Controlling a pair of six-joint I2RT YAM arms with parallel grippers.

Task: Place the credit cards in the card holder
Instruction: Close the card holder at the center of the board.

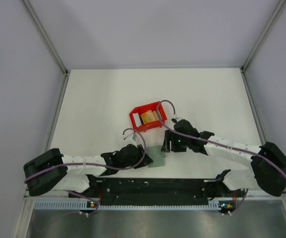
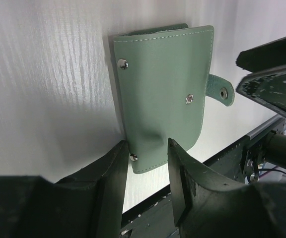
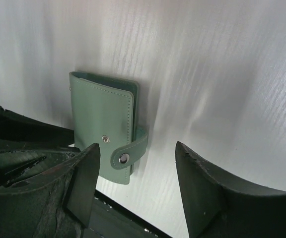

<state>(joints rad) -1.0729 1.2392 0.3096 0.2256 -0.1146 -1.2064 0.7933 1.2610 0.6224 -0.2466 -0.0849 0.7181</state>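
Black fingers (image 2: pixel 108 188) of my left claw (image 2: pixel 147 148) filled the bottom of the left wrist view. They stood partly apart with the near end of the holder (image 2: pixel 160 89) between them. Whether they pinched it or only straddled it, I could not tell. My right claw (image 3: pixel 137 146) was spread wide over the table (image 1: pixel 98 99), gripping nothing, with the holder lying just past its left finger.

The holder lay flat close to the table's near edge, just ahead of the black rail (image 1: pixel 153 186) at my arm bases, so room was tight on that side. My two claws crowded it, one at each side. Beyond it, near but apart, sat the red bin (image 1: pixel 134 118) with the tan cards (image 1: pixel 148 117) inside. Past the bin and out to both sides the white table ran wide to the grey walls.

The holder was grey-green and folded shut, with rounded corners and pale stitching along its edges. Small metal studs sat at two corners and another on the cover. Its strap (image 2: pixel 221 92) hung loose off one side, the snap undone. The cover showed a shallow dent near my left fingers.
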